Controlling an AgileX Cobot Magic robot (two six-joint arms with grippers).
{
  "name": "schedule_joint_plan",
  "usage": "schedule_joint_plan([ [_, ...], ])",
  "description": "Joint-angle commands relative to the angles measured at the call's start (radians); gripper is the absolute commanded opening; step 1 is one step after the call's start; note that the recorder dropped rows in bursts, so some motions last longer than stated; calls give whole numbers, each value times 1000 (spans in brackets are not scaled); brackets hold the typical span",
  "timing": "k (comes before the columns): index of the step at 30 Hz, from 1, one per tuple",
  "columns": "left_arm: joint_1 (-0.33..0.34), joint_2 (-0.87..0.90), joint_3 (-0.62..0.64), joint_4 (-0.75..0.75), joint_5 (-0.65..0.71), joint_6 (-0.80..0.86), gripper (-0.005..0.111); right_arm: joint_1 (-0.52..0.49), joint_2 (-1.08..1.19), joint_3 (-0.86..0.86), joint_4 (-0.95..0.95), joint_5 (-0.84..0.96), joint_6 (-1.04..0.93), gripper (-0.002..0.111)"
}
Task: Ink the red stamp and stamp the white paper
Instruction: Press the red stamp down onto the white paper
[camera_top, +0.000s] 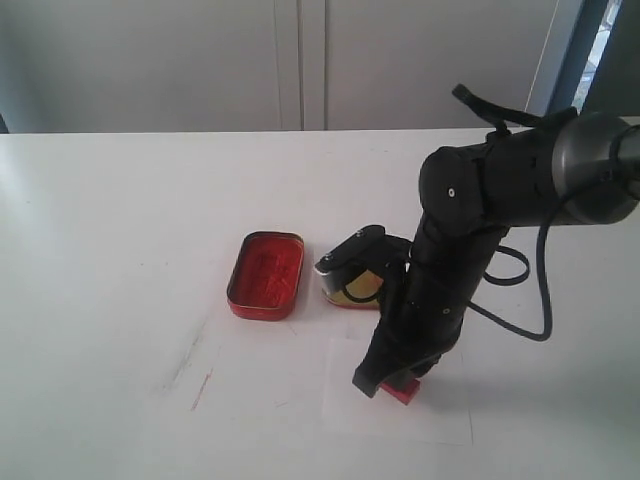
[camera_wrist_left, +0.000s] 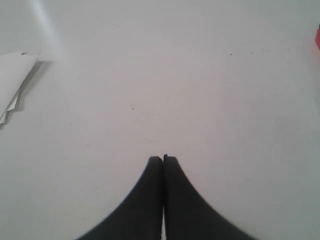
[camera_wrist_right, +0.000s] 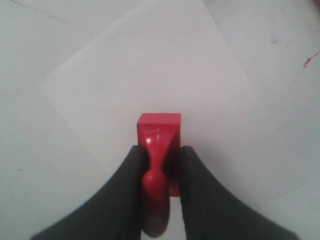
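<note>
The red stamp (camera_top: 405, 393) (camera_wrist_right: 159, 131) stands base down on the white paper (camera_top: 440, 415) (camera_wrist_right: 150, 65), near the sheet's middle. My right gripper (camera_top: 392, 380) (camera_wrist_right: 163, 149) reaches down over it, its black fingers (camera_wrist_right: 131, 172) shut on either side of the knobbed handle. No red mark shows on the uncovered paper. My left gripper (camera_wrist_left: 163, 158) is shut with nothing in it, over bare white table; it is out of the exterior view.
The open red ink tin (camera_top: 265, 275) lies left of the arm. Its gold-lined lid (camera_top: 352, 288) sits beside it, partly behind the right arm. Faint red streaks mark the table (camera_top: 205, 388). White sheets (camera_wrist_left: 15, 80) lie near the left gripper.
</note>
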Motion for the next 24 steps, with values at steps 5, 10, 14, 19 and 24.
schedule_joint_plan([
  [5,-4,-5,-1,-3,-1,0,0,-8,-3,7,-1,-41,23,0],
  [10,-4,-5,-1,-3,-1,0,0,-8,-3,9,-3,-49,36,0],
  [14,-4,-5,-1,-3,-1,0,0,-8,-3,20,-21,-73,88,0],
  [19,-4,-5,-1,-3,-1,0,0,1,-3,24,-41,-77,123,0],
  [24,-4,-5,-1,-3,-1,0,0,1,-3,31,-60,-88,146,0],
])
